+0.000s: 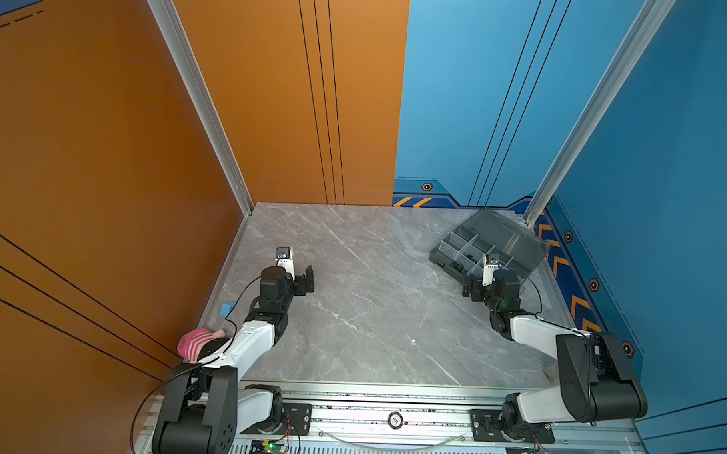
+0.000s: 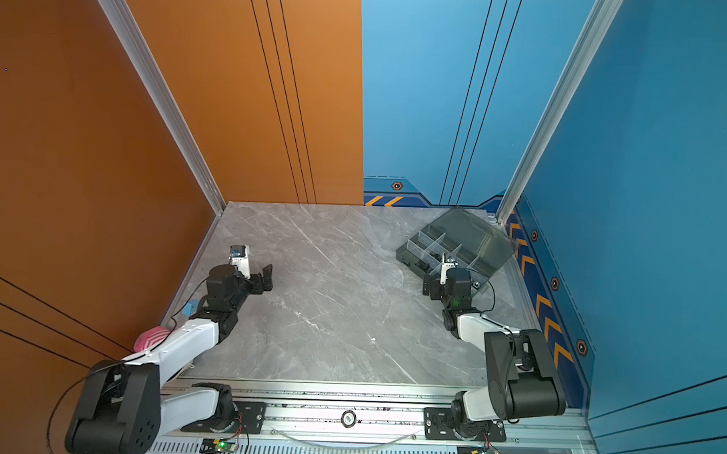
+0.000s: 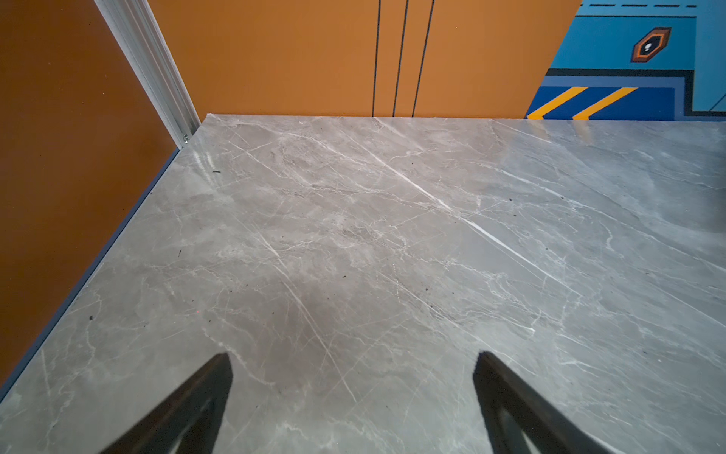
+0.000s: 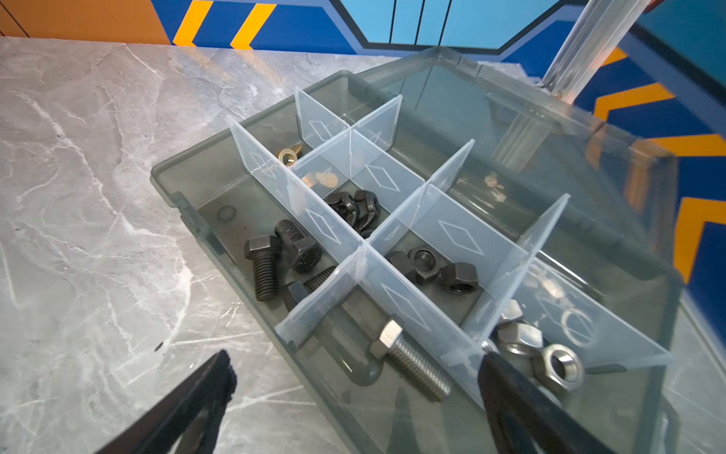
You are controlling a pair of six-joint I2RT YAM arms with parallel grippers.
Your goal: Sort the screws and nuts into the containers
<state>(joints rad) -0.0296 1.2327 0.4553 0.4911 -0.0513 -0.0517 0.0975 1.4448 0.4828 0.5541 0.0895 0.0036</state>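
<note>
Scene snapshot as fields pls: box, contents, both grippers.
box: organiser box, far right on table, lid open
black bolts: share one compartment
silver bolt: next compartment
black hex nuts: own compartment
silver hex nuts: end compartment
black wing nuts: own compartment
brass wing nut: farther along
left gripper: open, over table
right gripper: open, empty, above box edge

Translucent plastic box (image 4: 173, 179), matt black bolts (image 4: 264, 267), shiny metal nuts (image 4: 558, 367), glossy table (image 4: 78, 196)

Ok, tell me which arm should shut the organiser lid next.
Right. The right gripper hovers open at the near edge of the organiser box, with the raised lid just beyond it. The left gripper is open over bare tabletop on the opposite side, far from the box.
</note>
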